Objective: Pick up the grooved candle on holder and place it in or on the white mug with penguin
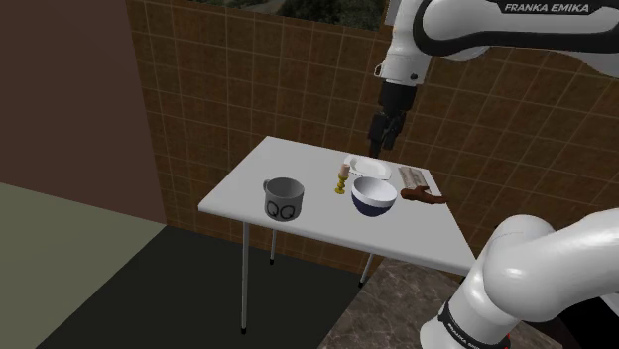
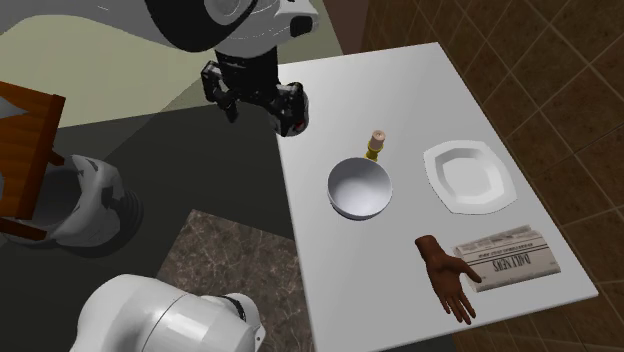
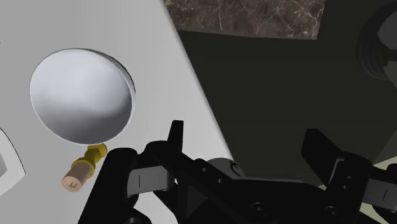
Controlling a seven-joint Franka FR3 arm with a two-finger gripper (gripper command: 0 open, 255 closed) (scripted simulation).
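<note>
Shoulder view, left to right: grey mug (image 1: 283,199) on white surface (image 1: 238,193). Candle on gold holder (image 1: 343,178) upright, just beside blue bowl (image 1: 375,196). Claw (image 1: 381,141) raised, well apart from candle, fingers wide, empty. Newspaper (image 1: 412,177), brown hand model (image 1: 424,198) rightmost.

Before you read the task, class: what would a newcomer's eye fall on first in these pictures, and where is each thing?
The big white arm dominates, its black jaws apart high above the white table. Next, a brown model hand lies right beside a folded newspaper at the second exterior view's lower right. A small candle on a gold holder stands close beside the bowl.
</note>
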